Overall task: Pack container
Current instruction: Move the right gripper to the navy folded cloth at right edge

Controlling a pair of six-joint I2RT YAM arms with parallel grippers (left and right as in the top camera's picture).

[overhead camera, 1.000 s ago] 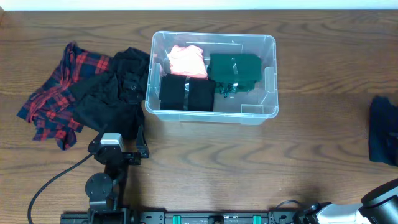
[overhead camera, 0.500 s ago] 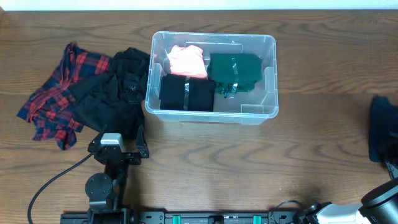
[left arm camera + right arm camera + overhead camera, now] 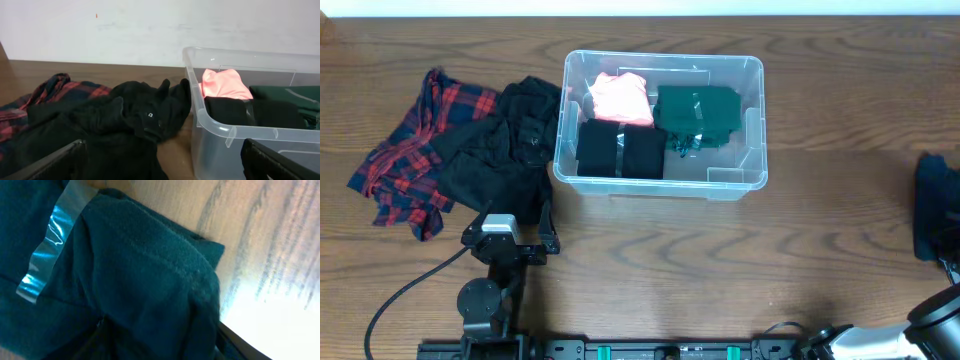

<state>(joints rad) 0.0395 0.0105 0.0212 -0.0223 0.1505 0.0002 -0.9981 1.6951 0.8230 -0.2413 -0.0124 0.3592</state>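
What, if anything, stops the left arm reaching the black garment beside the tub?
Probably nothing, so likely yes: the left gripper is open, facing the black garment directly with nothing between; the container stands aside.

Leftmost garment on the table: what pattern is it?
The garment is red and dark-blue plaid, clearest in the overhead view.

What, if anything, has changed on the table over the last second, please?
Only the right arm shifted slightly, near the dark cloth at the far right. The tub, the folded clothes inside it and the loose pile beside it stayed put.
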